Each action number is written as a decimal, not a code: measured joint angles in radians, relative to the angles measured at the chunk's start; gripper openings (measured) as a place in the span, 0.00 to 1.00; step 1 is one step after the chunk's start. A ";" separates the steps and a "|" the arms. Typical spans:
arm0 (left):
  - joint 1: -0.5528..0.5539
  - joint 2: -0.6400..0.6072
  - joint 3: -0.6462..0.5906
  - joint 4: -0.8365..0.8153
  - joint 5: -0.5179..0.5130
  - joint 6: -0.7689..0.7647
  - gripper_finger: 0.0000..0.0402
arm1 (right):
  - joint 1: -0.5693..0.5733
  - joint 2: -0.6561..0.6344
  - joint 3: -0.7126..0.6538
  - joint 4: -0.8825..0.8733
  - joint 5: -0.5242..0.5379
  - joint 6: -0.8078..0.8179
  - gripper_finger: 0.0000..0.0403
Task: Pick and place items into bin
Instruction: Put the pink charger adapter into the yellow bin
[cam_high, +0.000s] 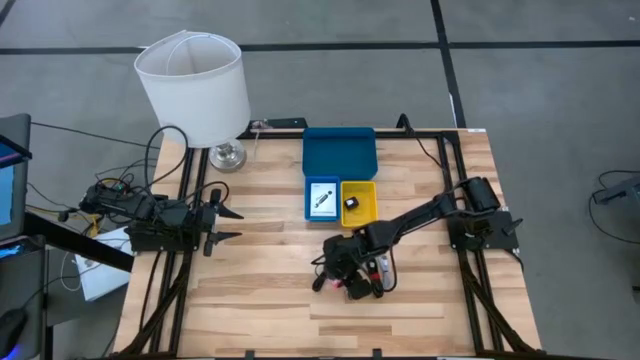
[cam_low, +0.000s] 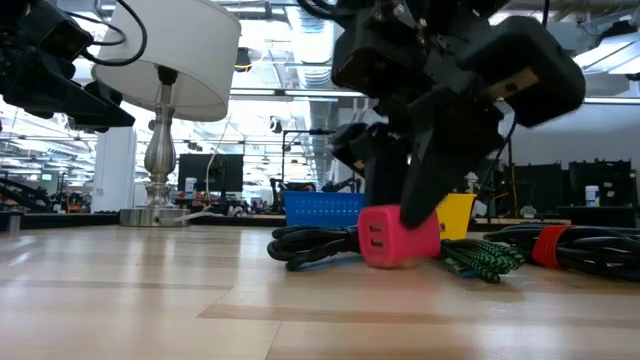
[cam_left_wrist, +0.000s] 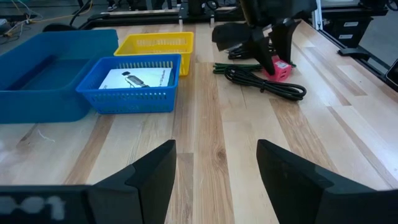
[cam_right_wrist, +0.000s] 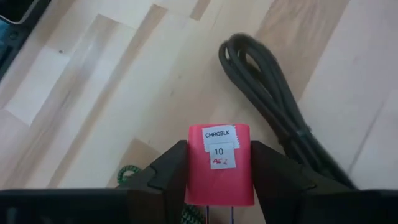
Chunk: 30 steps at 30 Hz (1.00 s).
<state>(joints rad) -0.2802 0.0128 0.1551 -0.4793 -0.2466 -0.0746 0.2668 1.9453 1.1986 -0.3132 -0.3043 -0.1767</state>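
one red charger (cam_right_wrist: 220, 165) on the table just in front of the yellow tray (cam_high: 359, 200), pinched between the right gripper (cam_right_wrist: 219, 168) fingers, label side up, likely for lifting into the bin. one black cable (cam_left_wrist: 264, 84) and one green braided cable (cam_low: 480, 257) beside the charger. three joined trays; small blue tray (cam_left_wrist: 130, 84) holds one card (cam_left_wrist: 135, 78). left gripper (cam_left_wrist: 214, 168) spread, waiting well left of the trays.

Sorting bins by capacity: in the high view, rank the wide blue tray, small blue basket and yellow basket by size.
1. wide blue tray, clearly largest.
2. small blue basket and yellow basket look about equal; no ranking between them.
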 joint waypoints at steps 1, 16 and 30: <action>0.000 0.000 0.000 0.000 0.000 0.000 0.53 | 0.000 -0.001 0.016 -0.020 0.001 -0.008 0.36; 0.000 0.000 0.000 0.000 0.000 0.000 0.53 | -0.015 -0.003 0.250 -0.513 0.321 -0.120 0.35; 0.000 0.000 0.000 -0.001 0.000 0.000 0.53 | -0.173 -0.005 0.327 -0.826 0.701 -0.147 0.35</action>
<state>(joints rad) -0.2798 0.0128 0.1551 -0.4801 -0.2468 -0.0747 0.0943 1.9400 1.5253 -1.1396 0.3964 -0.3233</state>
